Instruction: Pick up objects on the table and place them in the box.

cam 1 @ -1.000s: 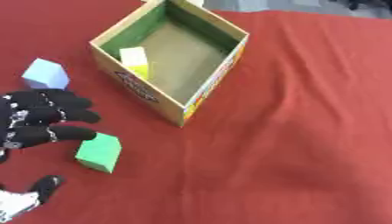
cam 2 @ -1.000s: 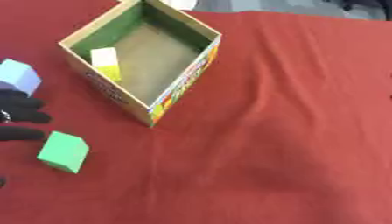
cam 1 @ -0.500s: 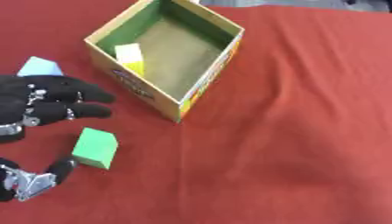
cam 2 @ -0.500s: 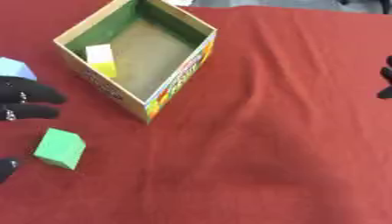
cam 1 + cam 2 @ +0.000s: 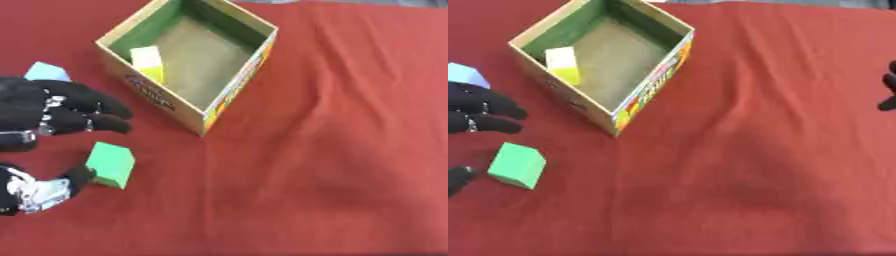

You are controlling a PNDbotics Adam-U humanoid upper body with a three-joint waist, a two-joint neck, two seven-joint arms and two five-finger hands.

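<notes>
Green block (image 5: 111, 164) sits near the desk's (image 5: 350, 150) left edge, just short of the box (image 5: 236, 85). Our left hand (image 5: 52, 112) hovers spread around it, thumb below. Looks light and stiff; we'd pinch opposite flat faces.

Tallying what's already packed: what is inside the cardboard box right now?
Inside the box one yellow block leans against the left wall; the rest of the brown floor shows bare. The near walls hide the strip of floor just behind them, so anything small there can't be seen.
</notes>
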